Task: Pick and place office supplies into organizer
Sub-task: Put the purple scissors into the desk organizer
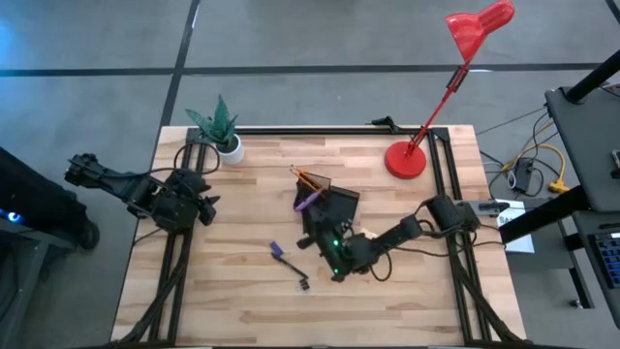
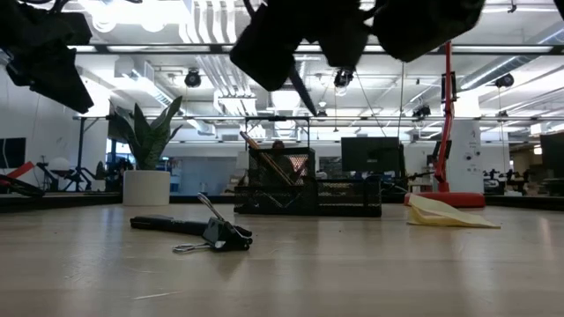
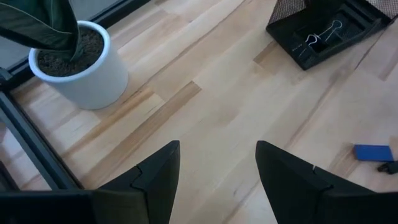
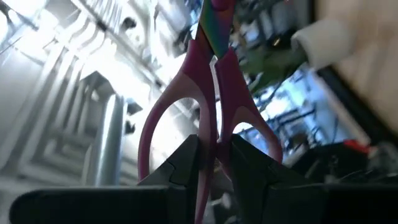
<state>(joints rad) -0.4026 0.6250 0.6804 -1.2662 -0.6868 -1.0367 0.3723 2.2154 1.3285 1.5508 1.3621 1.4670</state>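
- The right gripper (image 4: 214, 163) is closed on the scissors (image 4: 208, 106), pinching them between the two pink-purple handle loops. In the right wrist view the blades point away from the camera, so the arm seems tipped sideways or upward.
- In the high view that gripper (image 1: 334, 254) sits just beside the near edge of the black organizer (image 1: 334, 206), around the middle of the bench.
- Orange pencils (image 1: 308, 179) already stand in the organizer's taller section.
- To do this step well, I judge the scissors should be turned blades-down over the tall section and lowered slowly, so the tips miss the pencils and the mesh wall.
- The left gripper (image 3: 217, 171) waits near the bench's left edge with its fingers wide apart and nothing between them, beside the white plant pot (image 3: 81, 68).
- A binder clip (image 3: 323, 38) lies in the organizer's low tray.
- A blue-tipped pen (image 1: 289, 262) and a binder clip (image 2: 216, 235) lie on open bench toward the near edge, well apart from the organizer.
- The red desk lamp (image 1: 405, 158) stands at the far right corner; room above the organizer looks clear.
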